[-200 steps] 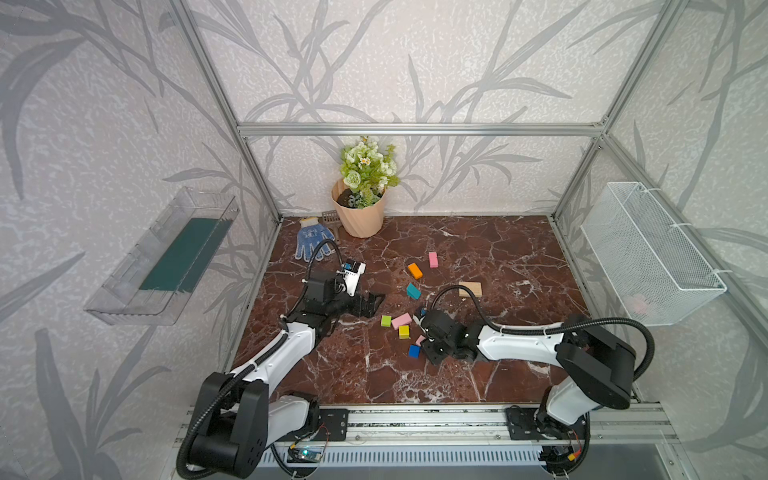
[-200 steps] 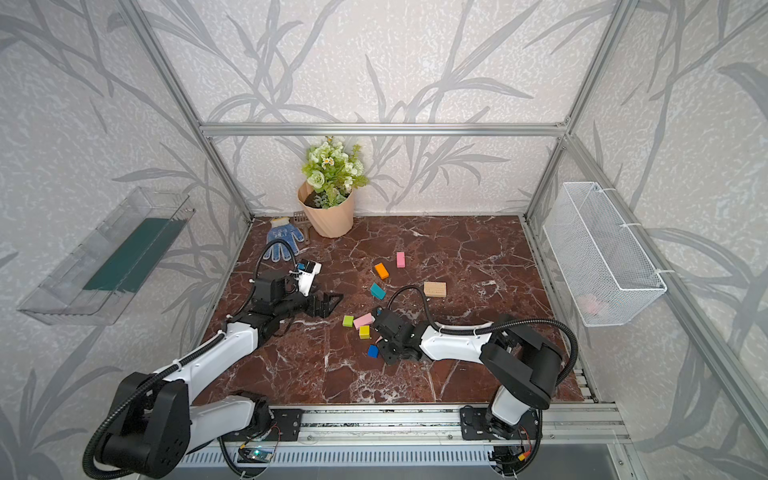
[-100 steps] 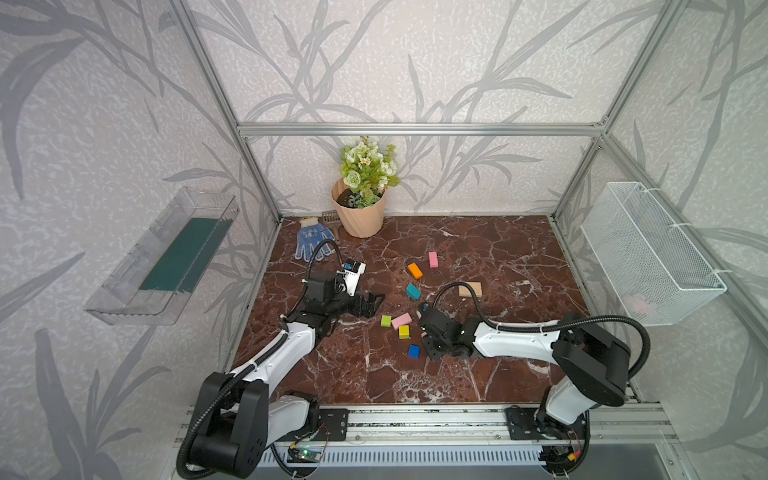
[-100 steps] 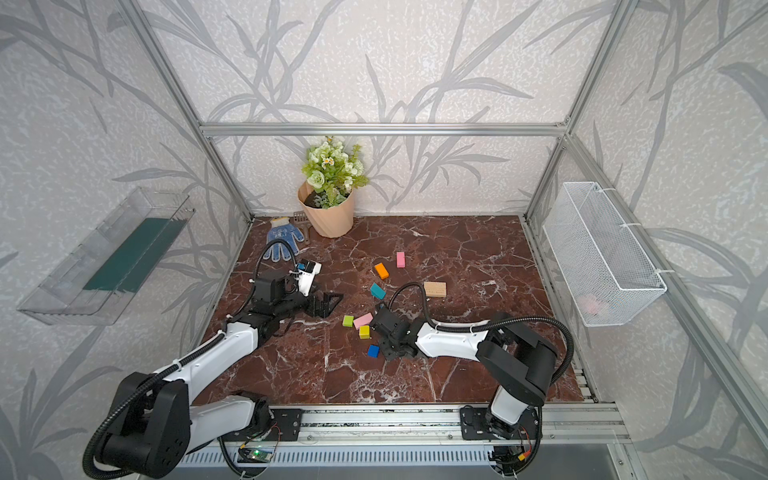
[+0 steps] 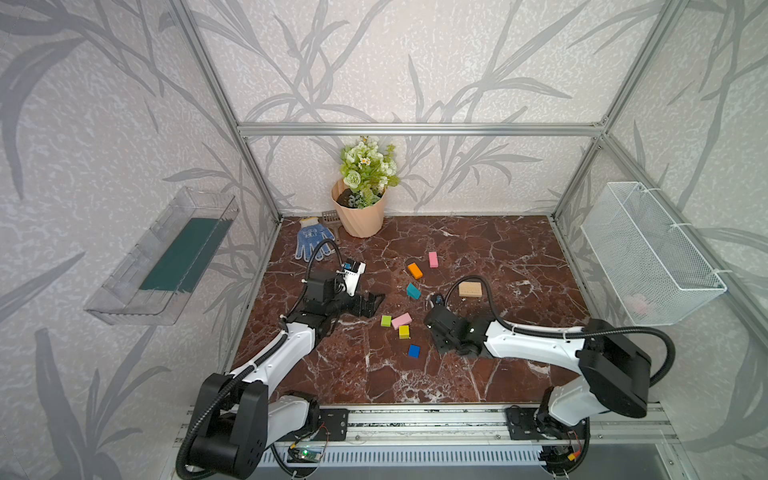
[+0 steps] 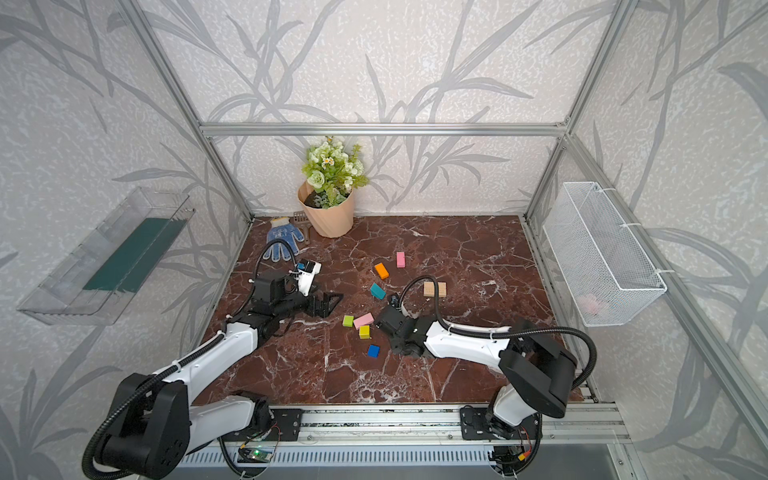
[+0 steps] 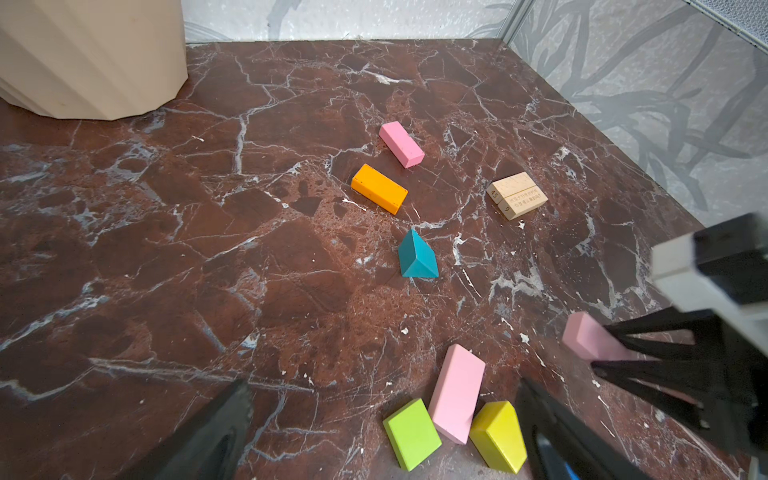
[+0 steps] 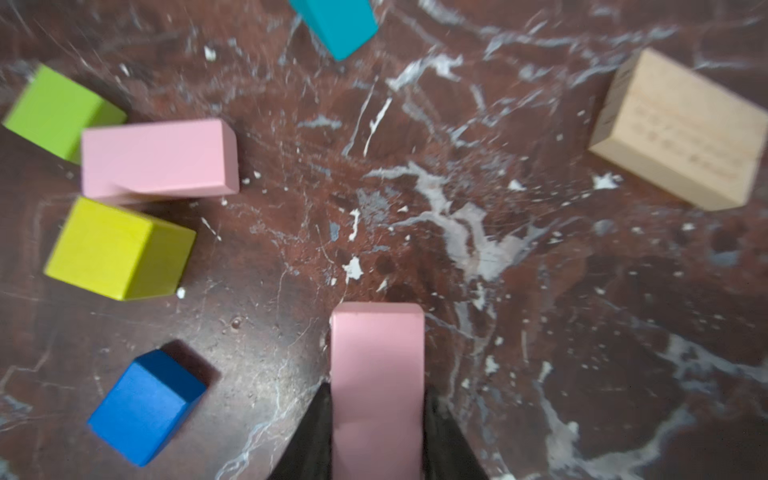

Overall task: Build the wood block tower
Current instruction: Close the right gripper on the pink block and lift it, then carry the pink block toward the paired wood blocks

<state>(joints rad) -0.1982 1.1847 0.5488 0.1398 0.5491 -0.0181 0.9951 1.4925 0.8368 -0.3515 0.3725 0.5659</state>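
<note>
The right gripper [image 8: 378, 399] grips a pink bar [image 8: 377, 365] mid-surface, its long axis running out between the fingers. The plain-wood blocks [image 8: 681, 129] lie near, toward the back edge, closer to this gripper. The left gripper [image 5: 371, 302] gapes wide, empty.

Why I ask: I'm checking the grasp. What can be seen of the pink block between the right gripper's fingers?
The pink block is a matte, painted wooden bar with rounded edges. The right gripper is shut on one end, a finger against each long side; the other end juts free. It touches no other block. Whether it rests on the marble floor is unclear.
</note>
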